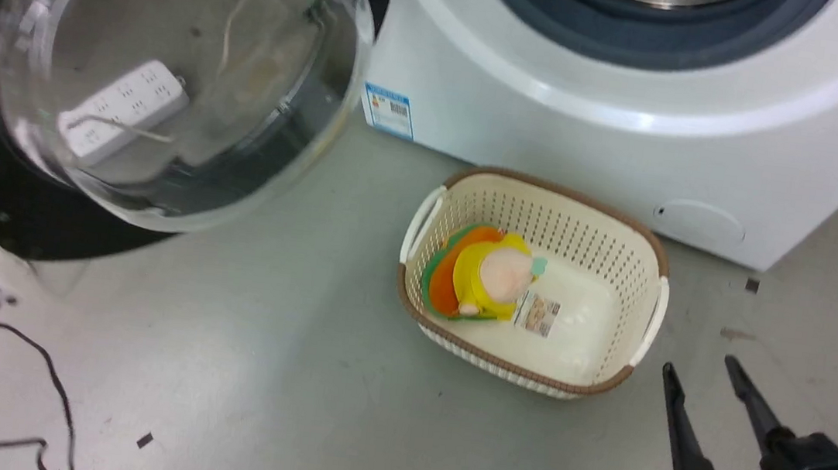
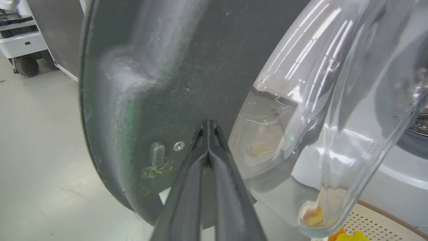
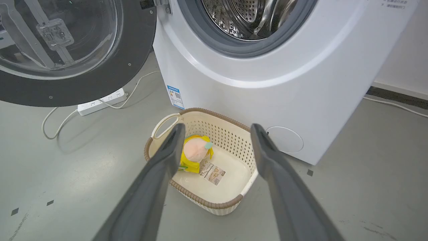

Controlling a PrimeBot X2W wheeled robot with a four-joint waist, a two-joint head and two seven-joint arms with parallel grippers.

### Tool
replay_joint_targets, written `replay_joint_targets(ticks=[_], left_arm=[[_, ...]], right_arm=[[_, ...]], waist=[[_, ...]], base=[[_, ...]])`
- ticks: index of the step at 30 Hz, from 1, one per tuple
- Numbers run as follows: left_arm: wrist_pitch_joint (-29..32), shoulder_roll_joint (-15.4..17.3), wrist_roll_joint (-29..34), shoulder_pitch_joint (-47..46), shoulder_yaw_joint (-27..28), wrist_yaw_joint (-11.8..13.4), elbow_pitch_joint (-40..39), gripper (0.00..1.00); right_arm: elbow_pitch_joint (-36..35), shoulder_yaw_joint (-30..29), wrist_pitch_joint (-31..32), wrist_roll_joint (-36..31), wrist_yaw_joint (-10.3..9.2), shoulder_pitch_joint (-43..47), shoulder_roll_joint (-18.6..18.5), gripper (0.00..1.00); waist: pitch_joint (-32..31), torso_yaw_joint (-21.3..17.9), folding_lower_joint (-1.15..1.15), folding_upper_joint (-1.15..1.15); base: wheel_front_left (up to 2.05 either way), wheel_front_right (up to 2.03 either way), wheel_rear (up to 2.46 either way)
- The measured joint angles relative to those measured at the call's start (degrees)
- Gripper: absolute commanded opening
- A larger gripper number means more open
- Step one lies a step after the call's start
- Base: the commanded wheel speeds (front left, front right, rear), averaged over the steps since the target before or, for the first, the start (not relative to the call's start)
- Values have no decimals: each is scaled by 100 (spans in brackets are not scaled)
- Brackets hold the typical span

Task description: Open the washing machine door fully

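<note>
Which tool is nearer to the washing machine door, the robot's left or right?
Left. The left tool, shut, has its tips at the black face of the washing machine door. The right tool hangs open beside the basket, apart from the door.

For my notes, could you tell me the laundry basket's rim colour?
Brown basket rim, best in right wrist view.

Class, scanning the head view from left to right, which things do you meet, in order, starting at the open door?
washing machine door → blue label → cream basket → right gripper
</note>
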Motion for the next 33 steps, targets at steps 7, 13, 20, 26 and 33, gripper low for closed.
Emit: replay_joint_targets(ticks=[7, 13, 20, 26, 33], left_arm=[[-148, 261, -90, -648, 96, -223, 821, 0], [-472, 278, -205, -885, 241, -413, 1408, 0], [-668, 305, -143, -927, 199, -678, 1552, 0], [-719, 216, 99, -682, -12, -799, 943, 0], [-720, -448, 189, 384, -120, -592, -446, 0]], right_arm=[[-220, -45, 105, -31, 0, -82, -119, 100], [-253, -64, 126, -30, 0, -88, -121, 100], [-201, -151, 73, 160, 0, -105, -88, 100], [-80, -209, -114, 215, 0, -197, -11, 100], [-42, -296, -303, 431, 0, -192, 53, 100]], waist=[[353, -94, 0, 0], [370, -150, 0, 0], [103, -188, -1, 0], [-313, -293, -1, 0], [-913, -564, -2, 0]], base=[[0, 0, 0], [0, 0, 0], [0, 0, 0], [0, 0, 0], [0, 0, 0]])
